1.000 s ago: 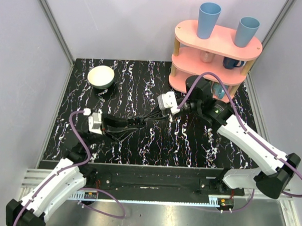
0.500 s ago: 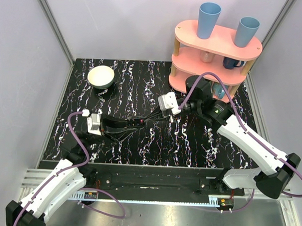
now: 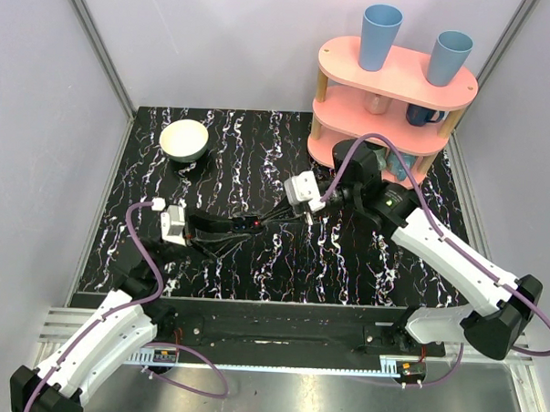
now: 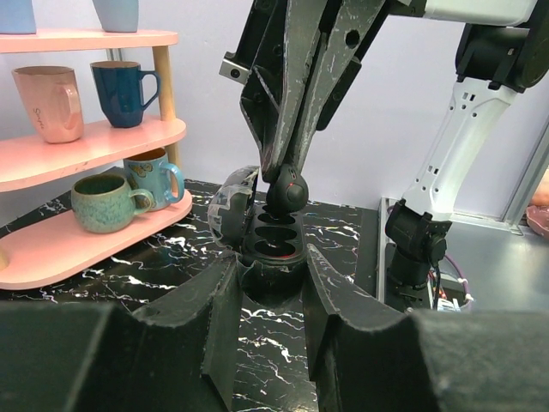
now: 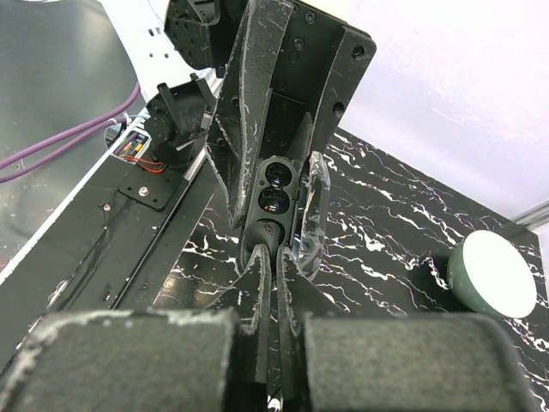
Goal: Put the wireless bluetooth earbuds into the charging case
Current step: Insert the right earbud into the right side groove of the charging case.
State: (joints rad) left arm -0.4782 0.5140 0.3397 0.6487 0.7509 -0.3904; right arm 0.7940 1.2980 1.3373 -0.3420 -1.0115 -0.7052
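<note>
The charging case (image 4: 273, 236) is small and black here, with dark oval sockets and a clear lid (image 4: 232, 206) swung open. My left gripper (image 4: 270, 262) is shut on its lower end and holds it above the table. My right gripper (image 5: 274, 255) is shut on one black, rounded earbud (image 5: 268, 233), also seen from the left wrist as a dark earbud (image 4: 287, 189). The earbud sits at the near end of the case (image 5: 273, 199), touching or just above a socket. From above, both grippers meet at mid-table around the case (image 3: 259, 222). I cannot tell what the other sockets hold.
A pink three-tier shelf (image 3: 389, 101) with cups and mugs stands at the back right, close behind the right arm. A cream bowl (image 3: 184, 140) sits at the back left. The black marbled table (image 3: 345, 264) lies under both grippers.
The right gripper has shifted slightly left toward the left gripper, bringing the earbud closer onto the case. The left gripper has hardly moved and both stay shut.
</note>
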